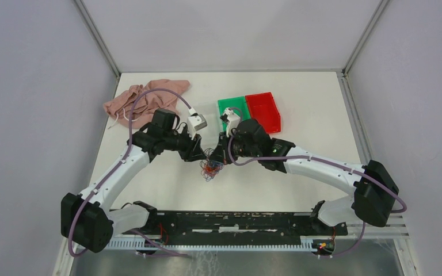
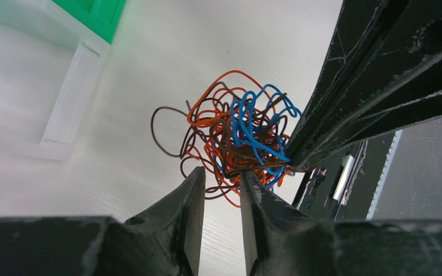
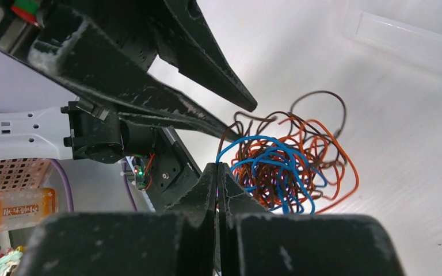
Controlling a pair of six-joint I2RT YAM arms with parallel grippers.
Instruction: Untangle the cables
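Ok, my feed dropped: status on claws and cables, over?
Right claw shut on the cables. Left claw open, tips at the wad. Green bin, red bin, cloth well off.

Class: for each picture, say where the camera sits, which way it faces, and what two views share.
Top external: high behind the arm bases, looking down over the white table; both arms, left gripper and right gripper show.
Left wrist: on the left arm, looking past its parted fingers at a tangled wad of thin orange, blue and brown wires.
Right wrist: on the right arm, looking past its shut fingers at that wad.
Both wrist views share the wad and the opposite gripper.
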